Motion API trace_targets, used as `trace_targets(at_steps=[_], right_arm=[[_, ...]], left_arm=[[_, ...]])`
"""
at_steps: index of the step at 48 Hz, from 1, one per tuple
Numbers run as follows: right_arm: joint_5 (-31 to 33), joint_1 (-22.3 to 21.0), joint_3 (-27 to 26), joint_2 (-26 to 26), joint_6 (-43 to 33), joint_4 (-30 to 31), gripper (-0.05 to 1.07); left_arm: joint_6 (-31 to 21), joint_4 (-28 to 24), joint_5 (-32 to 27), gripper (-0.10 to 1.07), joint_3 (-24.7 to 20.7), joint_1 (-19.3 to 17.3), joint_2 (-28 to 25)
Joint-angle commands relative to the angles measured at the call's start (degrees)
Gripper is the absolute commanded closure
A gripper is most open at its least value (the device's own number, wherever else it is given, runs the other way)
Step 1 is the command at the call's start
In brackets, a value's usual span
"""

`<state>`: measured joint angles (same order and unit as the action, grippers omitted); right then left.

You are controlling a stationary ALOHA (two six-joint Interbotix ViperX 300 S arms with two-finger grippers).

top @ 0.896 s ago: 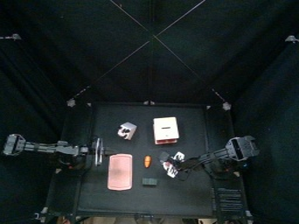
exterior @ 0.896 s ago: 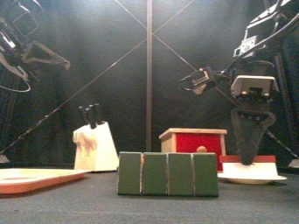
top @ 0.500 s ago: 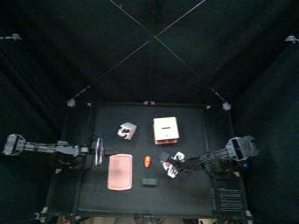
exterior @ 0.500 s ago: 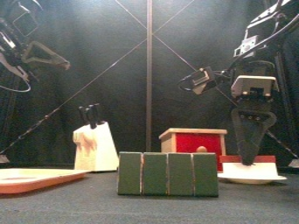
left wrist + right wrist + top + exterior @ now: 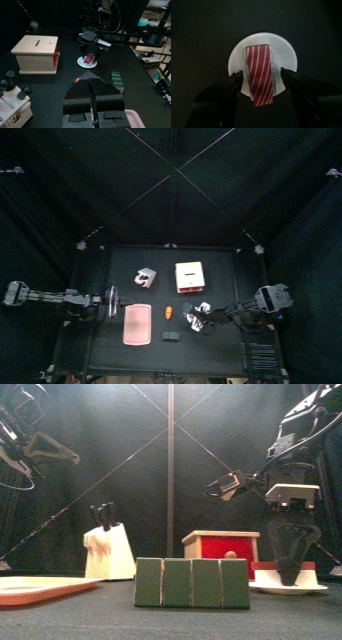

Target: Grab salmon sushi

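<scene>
The salmon sushi (image 5: 167,313) is a red striped piece on the white plate, right of the pink slab. In the left wrist view it (image 5: 78,79) lies beyond the jaw tips. My left gripper (image 5: 110,311) is shut, empty and raised at the table's left edge, left of the sushi. My right gripper (image 5: 203,316) is open and hangs low over the white plate (image 5: 284,50) that holds the sushi. Its jaws stand on either side of that piece.
A pink flat slab (image 5: 135,324) lies front left. A green block (image 5: 191,582) stands at the front edge. A cream box with a red band (image 5: 191,277) and a knife block (image 5: 144,278) stand further back.
My right gripper has dropped lower over the white plate. The left arm and the objects have not moved.
</scene>
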<state>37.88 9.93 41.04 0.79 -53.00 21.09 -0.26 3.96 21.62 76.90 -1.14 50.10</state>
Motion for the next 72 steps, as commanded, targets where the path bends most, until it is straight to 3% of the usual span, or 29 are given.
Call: trace_targets(at_steps=[1, 60, 67, 72], right_arm=[[-0.2, -0.1, -0.8, -0.9, 0.2, 0.1, 0.11], [-0.4, 0.3, -1.1, -0.9, -0.1, 0.6, 0.12], [-0.4, 0.2, -1.2, -0.9, -0.2, 0.5, 0.19], [-0.3, 0.3, -1.1, -0.9, -0.3, 0.4, 0.32]], left_arm=[[-0.1, 0.4, 0.5, 1.00, -0.7, 0.1, -0.1], [0.3, 0.5, 0.5, 1.00, -0.7, 0.1, -0.1], [0.3, 0.5, 0.5, 1.00, -0.7, 0.1, -0.1], [0.3, 0.5, 0.5, 1.00, -0.8, 0.1, -0.1]])
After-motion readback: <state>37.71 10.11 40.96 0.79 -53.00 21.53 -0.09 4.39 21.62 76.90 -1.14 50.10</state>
